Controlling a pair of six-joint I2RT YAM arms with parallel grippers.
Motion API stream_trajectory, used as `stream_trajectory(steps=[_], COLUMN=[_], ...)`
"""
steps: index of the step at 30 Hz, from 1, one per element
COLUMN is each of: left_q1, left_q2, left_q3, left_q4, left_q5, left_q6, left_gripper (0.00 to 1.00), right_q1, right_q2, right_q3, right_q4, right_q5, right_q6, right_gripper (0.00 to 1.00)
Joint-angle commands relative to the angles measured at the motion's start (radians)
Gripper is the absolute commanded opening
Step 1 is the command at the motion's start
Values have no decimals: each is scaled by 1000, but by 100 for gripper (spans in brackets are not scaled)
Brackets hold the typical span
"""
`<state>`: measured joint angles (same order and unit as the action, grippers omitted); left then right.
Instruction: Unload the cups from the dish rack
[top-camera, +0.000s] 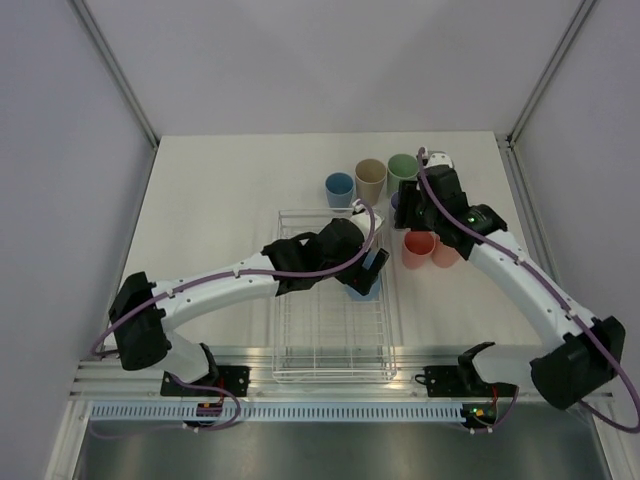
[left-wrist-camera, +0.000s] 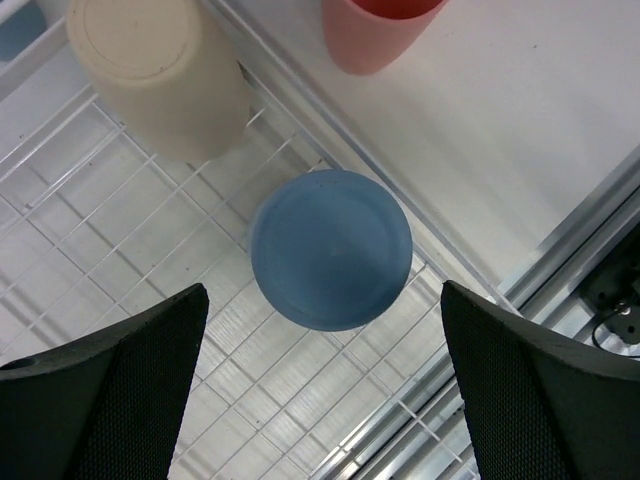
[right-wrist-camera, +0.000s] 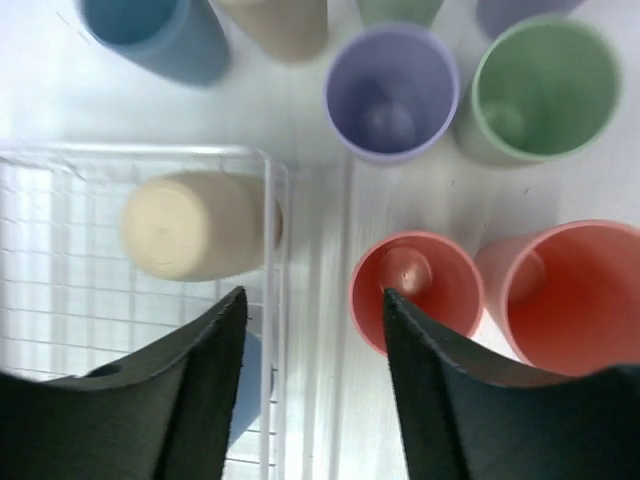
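The clear dish rack (top-camera: 330, 330) lies mid-table. Two cups stand upside down in its far right corner: a blue cup (left-wrist-camera: 330, 248) and a beige cup (left-wrist-camera: 155, 75). My left gripper (left-wrist-camera: 325, 400) is open and empty right above the blue cup (top-camera: 370, 277), its fingers (left-wrist-camera: 110, 390) apart on either side. My right gripper (right-wrist-camera: 314, 297) is open and empty, above the table between the rack's right wall (right-wrist-camera: 275, 230) and a small coral cup (right-wrist-camera: 415, 290). The beige cup also shows in the right wrist view (right-wrist-camera: 195, 225).
Upright cups stand on the table beyond and right of the rack: blue (top-camera: 339, 187), beige (top-camera: 370, 178), green (top-camera: 403, 168), purple (right-wrist-camera: 392, 92) and two coral ones (top-camera: 419, 247), (top-camera: 446, 252). The aluminium rail (top-camera: 330, 385) runs along the near edge.
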<state>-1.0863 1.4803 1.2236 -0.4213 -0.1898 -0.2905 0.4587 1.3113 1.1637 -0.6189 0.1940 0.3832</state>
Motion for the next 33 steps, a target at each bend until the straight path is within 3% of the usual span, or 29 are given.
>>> stream_trajectory(steps=[1,6,17,21,24,25,27,28,30,33], left_q1=[-6,-9,-9,-9,-9,-9,-9,-9,-9,-9], left_q2=[47,90,144,166,166,164,158,149,134,75], left_q3=[47,40,-1,2,-4,-6,-9,-10,-15,-35], left_q4=[-11,35,176,176,170,165,156,153,141,136], left_q5=[-11,-17,-25,-10,-7,-7,-16,-23,-42,-91], left_q6=[68,74,80,76,71,70,62,60,48,28], left_gripper=[100,100,99,93,78,63,43,24,6,2], right_q1=[-3,-2,-3,-3,-3,-2,-2,-2,-2,-3], right_q2=[-116,-213,-257,-271,-282,-284,-291,-300,-313,-340], right_q3=[45,7,-59,-62,-64,-65,-68,-70,-73,-78], right_q4=[-5,7,7,-4,-13,-13,-19,-19,-24,-24], right_q5=[57,85,87,113,122,131,146,154,165,167], right_q6=[28,42,33,33,33,33,39,42,49,54], right_gripper=[64,70,71,72,71,72,71,72,72,72])
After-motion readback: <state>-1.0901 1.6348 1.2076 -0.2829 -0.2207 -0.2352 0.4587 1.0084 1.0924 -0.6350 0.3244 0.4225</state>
